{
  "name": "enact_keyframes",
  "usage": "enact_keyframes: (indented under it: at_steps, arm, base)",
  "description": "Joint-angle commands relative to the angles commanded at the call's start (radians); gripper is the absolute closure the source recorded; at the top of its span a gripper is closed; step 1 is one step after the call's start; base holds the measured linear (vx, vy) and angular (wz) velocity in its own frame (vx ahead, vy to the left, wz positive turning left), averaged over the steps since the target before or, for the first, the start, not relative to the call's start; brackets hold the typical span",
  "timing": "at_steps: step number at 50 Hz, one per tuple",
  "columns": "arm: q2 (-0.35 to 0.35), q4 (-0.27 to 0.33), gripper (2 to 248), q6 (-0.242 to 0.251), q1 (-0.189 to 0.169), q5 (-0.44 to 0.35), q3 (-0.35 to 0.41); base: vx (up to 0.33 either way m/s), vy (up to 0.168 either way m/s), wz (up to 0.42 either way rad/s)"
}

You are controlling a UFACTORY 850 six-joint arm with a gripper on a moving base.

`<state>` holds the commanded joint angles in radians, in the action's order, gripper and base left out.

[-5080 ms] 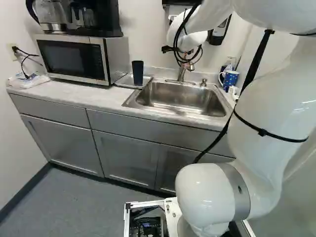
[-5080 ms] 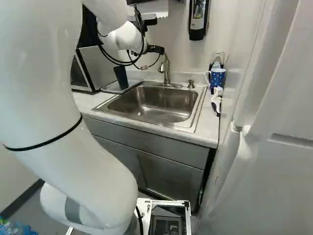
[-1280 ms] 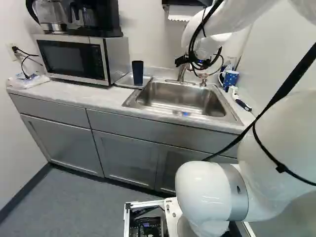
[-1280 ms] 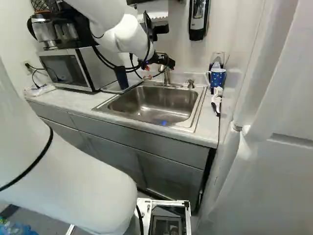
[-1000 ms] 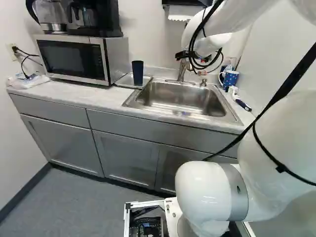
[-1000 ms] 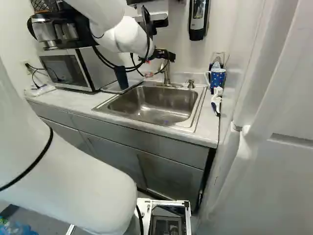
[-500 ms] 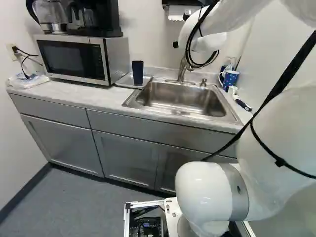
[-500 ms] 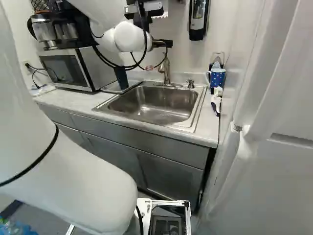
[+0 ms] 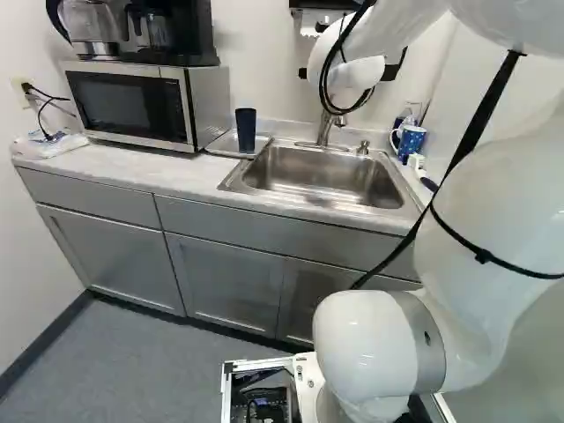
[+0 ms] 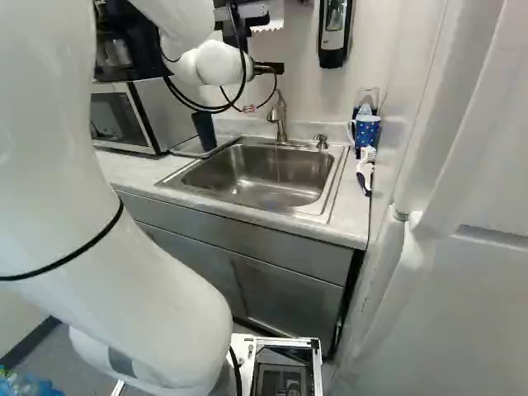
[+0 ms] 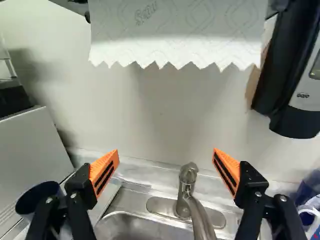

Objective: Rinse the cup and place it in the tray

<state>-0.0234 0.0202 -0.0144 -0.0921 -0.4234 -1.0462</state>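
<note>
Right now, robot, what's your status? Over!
Tool open, nothing gripped. Dark cup standing on the tray. Faucet just ahead, might get in the way. Over.

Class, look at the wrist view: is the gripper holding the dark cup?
No, the gripper stands open, with the dark cup outside its fingers.

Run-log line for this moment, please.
gripper: open, empty, near faucet | dark tumbler: upright on tray | water: apparently running into sink
</note>
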Motion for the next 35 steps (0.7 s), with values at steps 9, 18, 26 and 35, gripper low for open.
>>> enact_keyframes:
  at_steps: [9, 18, 26, 35]
  arm:
    - [0.046, 0.0, 3, 0.0, 0.014, 0.005, -0.046]
    - [0.092, 0.0, 3, 0.0, 0.02, 0.027, -0.093]
    - [0.121, 0.0, 3, 0.0, 0.021, 0.05, -0.123]
    - [0.136, 0.0, 3, 0.0, 0.021, 0.077, -0.139]
  base:
    - [0.0, 0.0, 0.0]
    - [0.0, 0.0, 0.0]
    - [0.0, 0.0, 0.0]
    - [0.0, 0.0, 0.0]
